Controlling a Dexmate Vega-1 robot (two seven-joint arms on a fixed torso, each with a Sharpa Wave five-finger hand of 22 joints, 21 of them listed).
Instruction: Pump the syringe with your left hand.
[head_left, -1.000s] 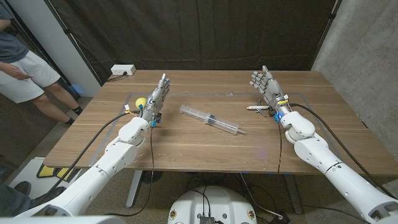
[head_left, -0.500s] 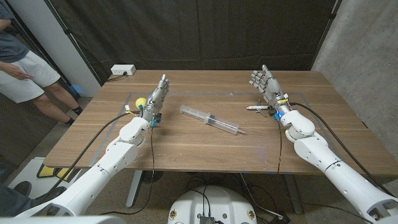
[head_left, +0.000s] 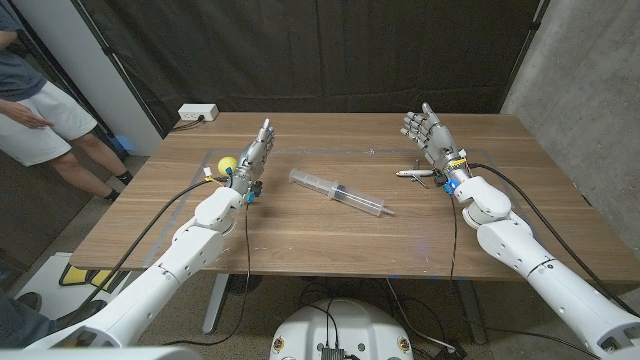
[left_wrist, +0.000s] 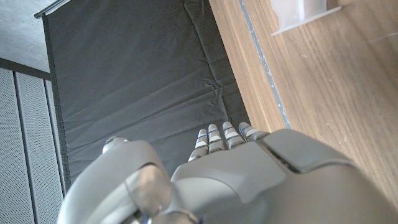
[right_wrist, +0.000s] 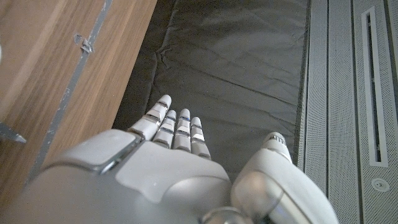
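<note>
A person (head_left: 35, 110) in a grey shirt and white shorts stands at the far left, off the table (head_left: 300, 235). A white power strip (head_left: 197, 113) lies at the table's far left corner. The left hand (head_left: 253, 158) stands on the left side, fingers straight and apart, holding nothing; a yellow ball (head_left: 228, 165) lies just beside it on its left. The syringe (head_left: 338, 192) lies flat near the middle, slanting from far left to near right, well apart from both hands. A small toy plane (head_left: 414, 174) lies just left of the right hand (head_left: 432, 140), which stands released, fingers spread, grasping nothing.
</note>
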